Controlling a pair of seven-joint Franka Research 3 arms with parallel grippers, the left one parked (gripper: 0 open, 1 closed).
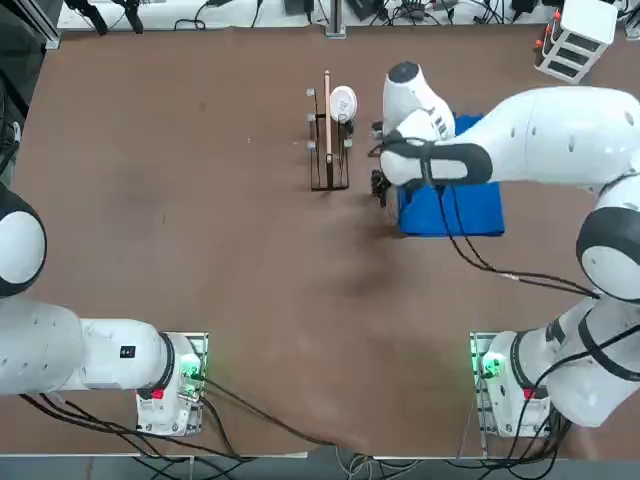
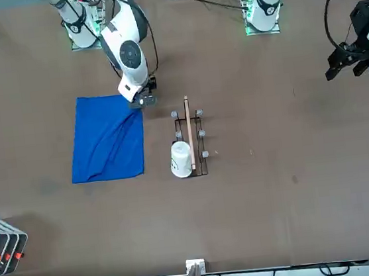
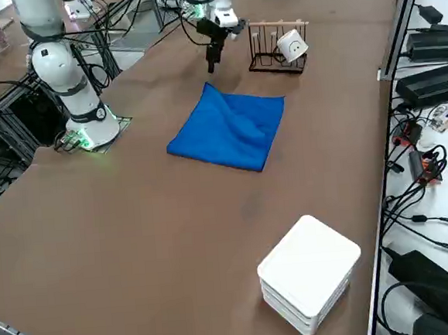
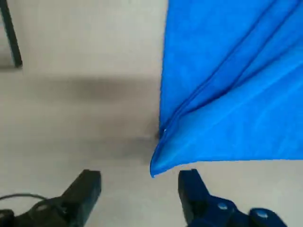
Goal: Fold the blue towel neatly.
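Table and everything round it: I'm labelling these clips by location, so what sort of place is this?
Probably a robotics lab: the right gripper hangs open beside a blue towel on a brown table, with black cables and adapters along the edge.

clock refs: top view, centred on the towel. blue towel (image 2: pixel 108 143): cloth, matt, soft-looking, with creased folds. tabletop (image 1: pixel 240 270): smooth, mostly matt brown, faint scuffs. rack (image 3: pixel 278 64) at 10 o'clock: thin dark wire, metal look, plus a pale bare-wood rod (image 2: pixel 189 134). mug (image 3: pixel 292 45) on it: smooth white, slight gloss, ceramic look. right gripper (image 4: pixel 139 187) at 9 o'clock: dark, matt fingers, with shinier round screw heads. right arm (image 1: pixel 540 135): smooth white shell, soft sheen, dark grey bands. stacked trays (image 3: pixel 308 271) between 1 and 2 o'clock: smooth white, plastic look.
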